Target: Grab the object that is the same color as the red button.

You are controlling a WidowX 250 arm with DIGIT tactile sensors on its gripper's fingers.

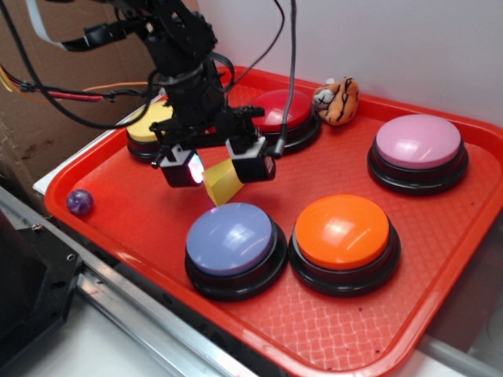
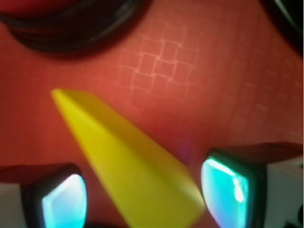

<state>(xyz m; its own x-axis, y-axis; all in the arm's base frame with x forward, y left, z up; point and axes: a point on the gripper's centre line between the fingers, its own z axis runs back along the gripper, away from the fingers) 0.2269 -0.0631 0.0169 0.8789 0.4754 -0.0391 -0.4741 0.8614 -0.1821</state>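
Buttons fill a red plastic tray (image 1: pixel 377 314) with a woven, grid-like texture in the exterior view. Taking the red button (image 1: pixel 284 111) as landmark: it is a glossy deep-red dome on a black round base at the tray's far side. A small tiger-striped plush (image 1: pixel 338 100) lies just beside it to the right, and a pink-capped button (image 1: pixel 418 144) sits further right. A yellow-capped button (image 1: pixel 151 126) is to its left, partly hidden by the black arm. Nearer the camera than the red button stand a lavender-capped button (image 1: pixel 232 239) and an orange-capped one (image 1: pixel 343 232), side by side. A purple marble (image 1: pixel 79 202) rests well to the left, near the tray's rim. The gripper (image 1: pixel 214 167) hangs just in front of the red button, its two block-shaped fingers parted, with a yellow wedge (image 1: pixel 222 182) between them. The small deep-red block cannot be seen in this view

The wrist view is blurred. The yellow wedge (image 2: pixel 130 166), smooth and tapering to a point, lies on the tray's textured surface (image 2: pixel 161 61), between the red button's black base (image 2: pixel 71 28) at the top edge and the fingers. The gripper (image 2: pixel 140 199) is open; its pads (image 2: pixel 223 185) glow cyan either side of the wedge, and whether they touch it cannot be told. The deep-red block is not visible here either
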